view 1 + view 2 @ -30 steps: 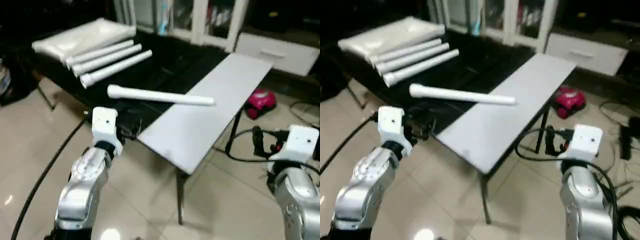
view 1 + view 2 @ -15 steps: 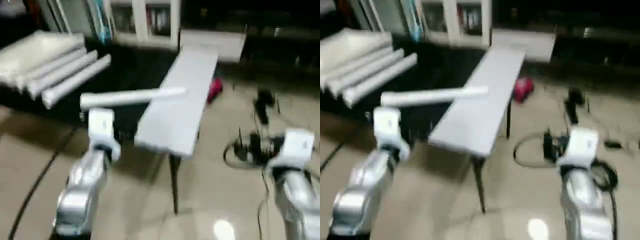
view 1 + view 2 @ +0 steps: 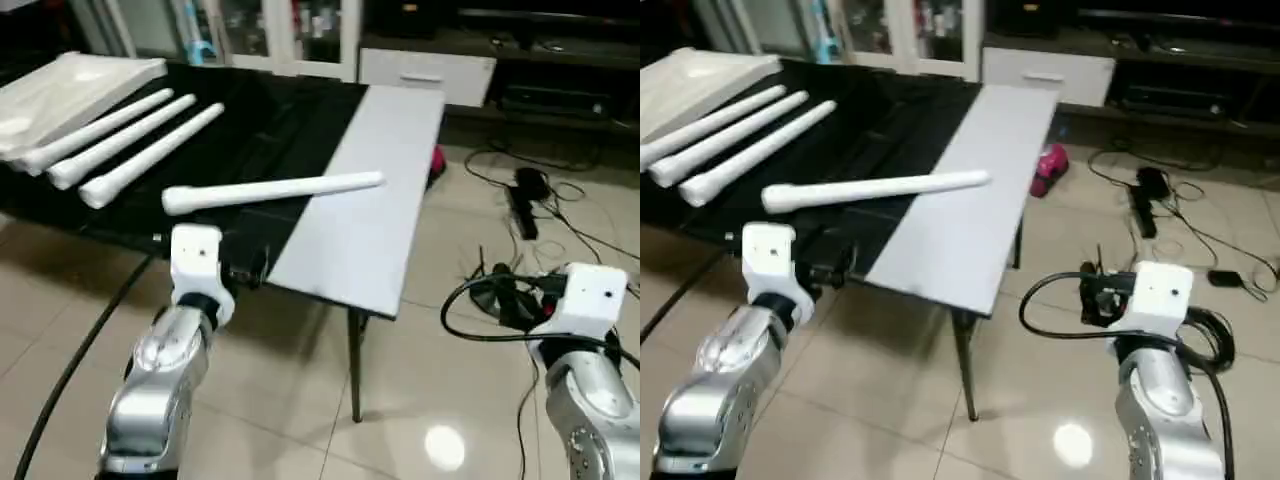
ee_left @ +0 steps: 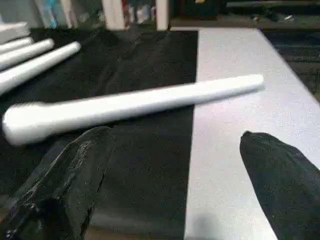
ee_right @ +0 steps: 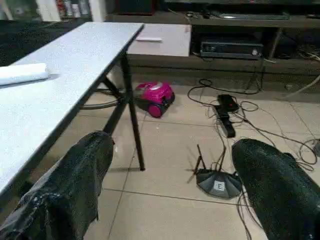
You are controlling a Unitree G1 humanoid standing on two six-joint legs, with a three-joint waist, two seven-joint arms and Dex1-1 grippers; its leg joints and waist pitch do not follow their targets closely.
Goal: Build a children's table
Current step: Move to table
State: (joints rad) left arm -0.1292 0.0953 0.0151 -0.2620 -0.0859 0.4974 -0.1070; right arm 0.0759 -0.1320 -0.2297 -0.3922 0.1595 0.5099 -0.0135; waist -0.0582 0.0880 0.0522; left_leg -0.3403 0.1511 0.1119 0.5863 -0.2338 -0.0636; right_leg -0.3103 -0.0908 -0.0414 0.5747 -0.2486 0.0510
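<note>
Lone leg (image 4: 135, 106) lies across work table (image 3: 380, 250) near front edge, long axis crosswise to left gripper (image 4: 175, 170), just ahead of it. Left gripper wide open, empty, nearer. Right gripper (image 5: 170, 185) open, empty, off table's right edge over floor.

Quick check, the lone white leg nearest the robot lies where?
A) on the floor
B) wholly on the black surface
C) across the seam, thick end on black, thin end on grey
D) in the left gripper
C: the leg spans the seam, its flared end on the black surface, its narrow tip on the grey tabletop, nothing gripping it.
</note>
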